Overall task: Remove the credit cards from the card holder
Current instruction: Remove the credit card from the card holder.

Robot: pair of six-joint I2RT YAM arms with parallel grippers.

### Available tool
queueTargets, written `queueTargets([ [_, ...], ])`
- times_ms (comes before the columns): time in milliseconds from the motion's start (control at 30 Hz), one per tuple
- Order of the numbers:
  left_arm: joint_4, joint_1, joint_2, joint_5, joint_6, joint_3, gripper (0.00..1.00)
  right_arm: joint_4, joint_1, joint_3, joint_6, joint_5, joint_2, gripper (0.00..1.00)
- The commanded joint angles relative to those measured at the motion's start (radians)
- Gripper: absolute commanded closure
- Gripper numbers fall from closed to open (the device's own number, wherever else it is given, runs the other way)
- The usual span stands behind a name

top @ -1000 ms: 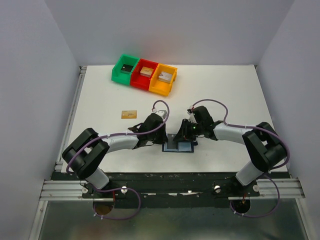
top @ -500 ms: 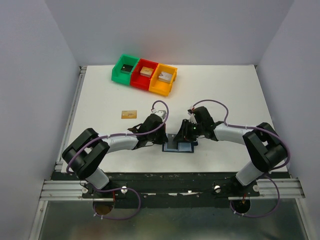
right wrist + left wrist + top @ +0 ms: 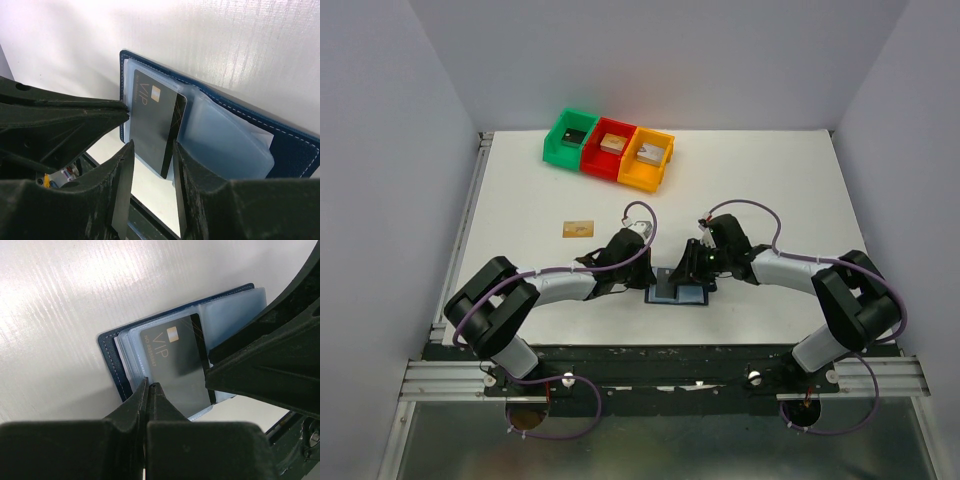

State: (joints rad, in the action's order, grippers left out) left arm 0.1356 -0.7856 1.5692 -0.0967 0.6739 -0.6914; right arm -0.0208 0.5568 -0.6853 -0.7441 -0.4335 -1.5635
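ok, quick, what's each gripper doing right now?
Left gripper: closed, tips at the wallet's edge; cannot tell if they pinch anything.
Right gripper: open, both fingers by the striped edge of the black card, not clamped.

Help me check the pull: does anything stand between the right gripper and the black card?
Nothing visible does. The right gripper, open, is by the striped edge of the black card. The left gripper, shut, touches the card holder at its edge.

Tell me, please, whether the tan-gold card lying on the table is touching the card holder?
Apart. The top view shows bare table between the tan-gold card and the card holder.
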Motion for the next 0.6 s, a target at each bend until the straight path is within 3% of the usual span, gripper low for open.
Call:
queueTargets([
  [0,-0.039,-0.003,0.009,0.023,0.0,0.029,1.0,-0.004,0.0,0.012,0.0,0.018,-0.015,0.55],
  [567,-0.037,-0.003,0.012,0.022,-0.002,0.032,1.0,-0.001,-0.001,0.029,0.002,0.039,0.043,0.49],
])
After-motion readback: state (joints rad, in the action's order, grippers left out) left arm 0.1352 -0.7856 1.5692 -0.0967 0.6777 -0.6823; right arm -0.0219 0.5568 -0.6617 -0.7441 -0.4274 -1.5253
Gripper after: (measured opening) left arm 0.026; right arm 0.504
